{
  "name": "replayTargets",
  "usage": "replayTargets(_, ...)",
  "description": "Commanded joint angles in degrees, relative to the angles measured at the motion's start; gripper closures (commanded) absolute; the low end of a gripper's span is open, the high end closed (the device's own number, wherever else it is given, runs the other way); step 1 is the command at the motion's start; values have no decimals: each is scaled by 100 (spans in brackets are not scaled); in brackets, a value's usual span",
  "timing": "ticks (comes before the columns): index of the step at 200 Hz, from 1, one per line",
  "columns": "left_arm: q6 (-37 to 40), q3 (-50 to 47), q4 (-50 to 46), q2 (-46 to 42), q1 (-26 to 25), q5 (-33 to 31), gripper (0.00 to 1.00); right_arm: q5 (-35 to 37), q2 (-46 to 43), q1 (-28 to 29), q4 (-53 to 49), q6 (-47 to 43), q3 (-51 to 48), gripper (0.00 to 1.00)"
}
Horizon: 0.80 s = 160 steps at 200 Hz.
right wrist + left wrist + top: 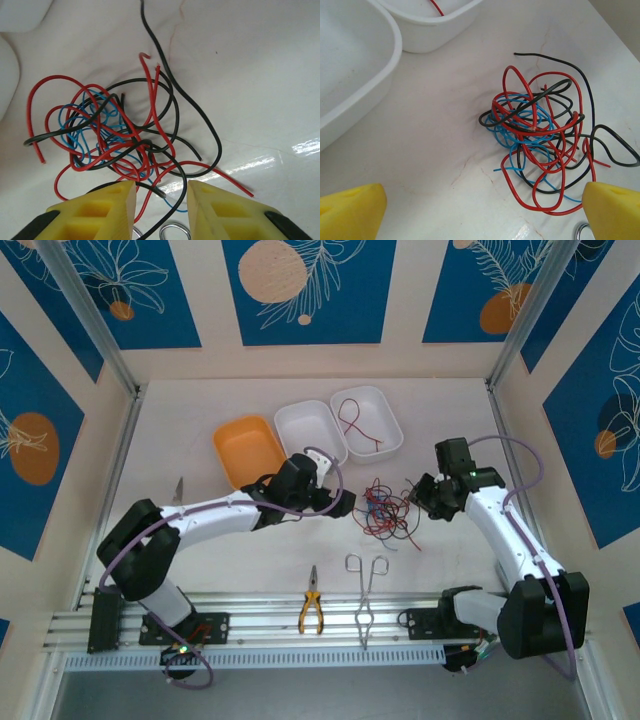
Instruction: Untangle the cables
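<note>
The cables (385, 508) lie in one tangled bundle of red, black and blue strands on the white table, between the two grippers. My left gripper (345, 505) is just left of the bundle. In the left wrist view it (482, 217) stands wide open above bare table, with the tangle (540, 140) ahead and to the right. My right gripper (418, 490) is just right of the bundle. In the right wrist view it (161, 200) is open over the edge of the tangle (110, 135), with a black and a red strand running loosely between its yellow fingers (107, 210).
An orange tray (248, 450) and two white trays (310, 428) stand behind the bundle; the right one (367, 420) holds a red wire. Yellow-handled pliers (311, 612) and metal forceps (366, 590) lie near the front rail. A small tool (178, 490) lies at the left.
</note>
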Motion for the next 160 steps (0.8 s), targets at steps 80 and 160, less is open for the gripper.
replayTargets(80, -205, -318, 173, -448, 39, -868, 0, -282, 1147, 0, 590, -222, 282, 67)
replayTargets(160, -623, -782, -25, -1057, 267, -1634, 0, -71, 2170, 215, 822, -304, 687, 69)
